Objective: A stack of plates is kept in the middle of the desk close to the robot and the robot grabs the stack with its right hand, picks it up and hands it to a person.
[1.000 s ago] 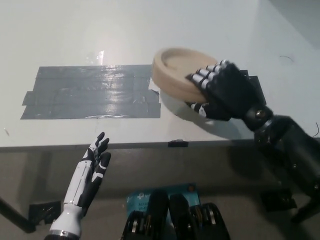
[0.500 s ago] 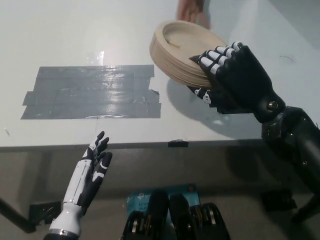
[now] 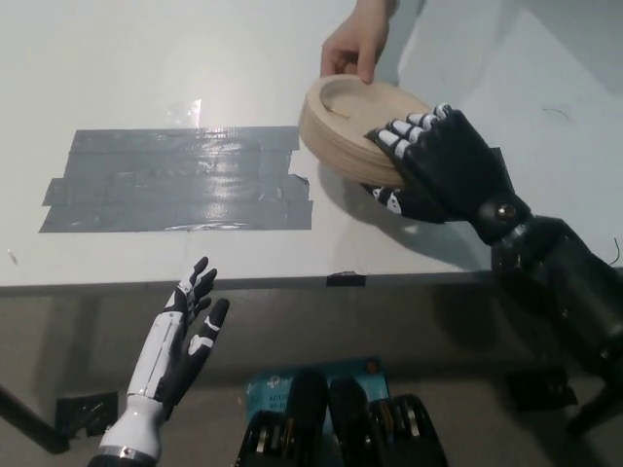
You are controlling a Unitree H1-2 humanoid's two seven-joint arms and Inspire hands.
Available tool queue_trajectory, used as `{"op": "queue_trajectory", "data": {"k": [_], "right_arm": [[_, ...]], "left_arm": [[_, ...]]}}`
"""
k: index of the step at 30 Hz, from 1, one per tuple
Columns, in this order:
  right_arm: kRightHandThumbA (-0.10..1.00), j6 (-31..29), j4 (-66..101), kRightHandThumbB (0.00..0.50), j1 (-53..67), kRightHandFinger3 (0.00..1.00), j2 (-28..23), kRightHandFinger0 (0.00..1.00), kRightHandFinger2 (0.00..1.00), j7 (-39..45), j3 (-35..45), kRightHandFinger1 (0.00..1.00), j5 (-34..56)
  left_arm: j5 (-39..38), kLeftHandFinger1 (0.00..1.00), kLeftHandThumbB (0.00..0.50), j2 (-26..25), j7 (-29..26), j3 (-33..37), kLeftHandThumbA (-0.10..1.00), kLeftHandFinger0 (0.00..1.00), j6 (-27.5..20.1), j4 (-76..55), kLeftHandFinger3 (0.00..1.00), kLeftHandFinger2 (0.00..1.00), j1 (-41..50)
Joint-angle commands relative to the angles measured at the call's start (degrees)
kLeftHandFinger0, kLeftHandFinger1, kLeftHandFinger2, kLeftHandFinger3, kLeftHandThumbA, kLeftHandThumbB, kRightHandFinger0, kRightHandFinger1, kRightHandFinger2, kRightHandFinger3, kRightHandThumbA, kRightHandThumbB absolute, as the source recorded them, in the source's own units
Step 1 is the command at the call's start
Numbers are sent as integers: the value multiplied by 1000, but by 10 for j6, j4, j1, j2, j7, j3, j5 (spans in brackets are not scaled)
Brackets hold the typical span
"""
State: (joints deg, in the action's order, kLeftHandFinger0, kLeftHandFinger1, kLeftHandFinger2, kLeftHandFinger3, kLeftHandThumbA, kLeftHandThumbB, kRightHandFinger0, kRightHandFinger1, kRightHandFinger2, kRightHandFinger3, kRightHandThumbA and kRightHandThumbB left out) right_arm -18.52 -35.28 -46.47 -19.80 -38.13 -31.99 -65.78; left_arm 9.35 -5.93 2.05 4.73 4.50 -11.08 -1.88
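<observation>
A stack of tan plates (image 3: 355, 126) hangs tilted above the right half of the white desk (image 3: 175, 58). My black right hand (image 3: 438, 165) is shut on the stack's near right rim, fingers over the top and thumb beneath. A person's hand (image 3: 355, 44) reaches down from the top edge and touches the stack's far rim. My white left hand (image 3: 180, 341) rests open below the desk's front edge at the lower left.
A wide patch of grey tape strips (image 3: 175, 177) covers the desk left of the plates. The desk's front edge (image 3: 243, 284) runs across the middle of the picture, with a small black clip (image 3: 348, 280) on it.
My right hand has kept holding the plate stack above the desk. A person's hand has come in from the top and reached the stack's far rim.
</observation>
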Motion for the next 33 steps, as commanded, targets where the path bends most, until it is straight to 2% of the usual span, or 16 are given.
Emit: {"op": "queue_trajectory", "data": {"k": [1,2,3,4,5,6,7,8,11,13,15,19,21,25,29,33], "right_arm": [[-100,13,-24,311,-62,169,12,0,146,-66,1,15,-13],[-100,15,-30,309,-64,188,14,0,205,-64,4,27,-9],[36,19,-27,343,-62,469,20,238,497,-20,15,368,16],[215,24,-20,374,-59,849,23,539,747,23,22,657,34],[262,29,-12,386,-57,958,23,635,837,54,25,736,44],[390,41,5,468,-51,1000,23,881,1000,105,29,989,56],[419,45,10,465,-49,1000,24,1000,1000,118,30,1000,59],[565,61,30,499,-43,1000,22,1000,1000,165,29,1000,62],[662,79,62,500,-31,1000,21,1000,1000,211,35,1000,70],[663,82,72,500,-27,1000,21,1000,1000,221,37,1000,75],[765,88,110,500,-15,1000,13,1000,1000,254,45,1000,88],[811,94,149,500,1,1000,3,1000,1000,282,55,1000,97],[828,100,191,500,16,1000,-7,1000,1000,302,65,1000,105],[836,106,266,500,44,1000,-23,1000,1000,333,90,1000,128],[829,119,365,500,80,1000,-36,1000,1000,368,121,1000,157],[886,143,515,500,144,1000,-46,1000,1000,395,167,1000,205]], "left_arm": [[2,1000,0,-4,7,3,849,1000,-7,-13,1000,1000,3],[5,1000,0,-5,7,4,851,1000,-8,-13,1000,1000,3],[4,1000,0,-6,8,4,850,1000,-5,-14,1000,1000,3],[3,1000,0,-6,8,4,848,1000,-3,-15,1000,1000,2],[3,1000,0,-7,8,4,847,1000,-3,-15,1000,1000,1],[3,1000,0,-7,7,4,835,1000,-3,-15,1000,1000,1],[3,1000,0,-7,7,3,832,1000,-3,-15,1000,1000,1],[4,1000,0,-8,6,3,819,1000,-6,-14,1000,1000,0],[6,1000,0,-8,6,4,813,1000,-5,-13,1000,1000,-2],[5,1000,0,-9,6,4,811,1000,-5,-14,1000,1000,-3],[4,1000,0,-8,6,3,797,1000,-1,-15,1000,1000,-3],[3,1000,0,-7,6,4,786,1000,1,-16,1000,1000,-2],[3,1000,0,-6,5,4,721,1000,0,-14,1000,1000,-2],[4,1000,0,-4,4,4,682,1000,2,-15,1000,1000,-3],[2,1000,0,-4,3,3,718,996,-2,-15,1000,1000,-4],[-4,1000,0,-6,5,1,761,1000,-4,-16,1000,1000,0]]}}
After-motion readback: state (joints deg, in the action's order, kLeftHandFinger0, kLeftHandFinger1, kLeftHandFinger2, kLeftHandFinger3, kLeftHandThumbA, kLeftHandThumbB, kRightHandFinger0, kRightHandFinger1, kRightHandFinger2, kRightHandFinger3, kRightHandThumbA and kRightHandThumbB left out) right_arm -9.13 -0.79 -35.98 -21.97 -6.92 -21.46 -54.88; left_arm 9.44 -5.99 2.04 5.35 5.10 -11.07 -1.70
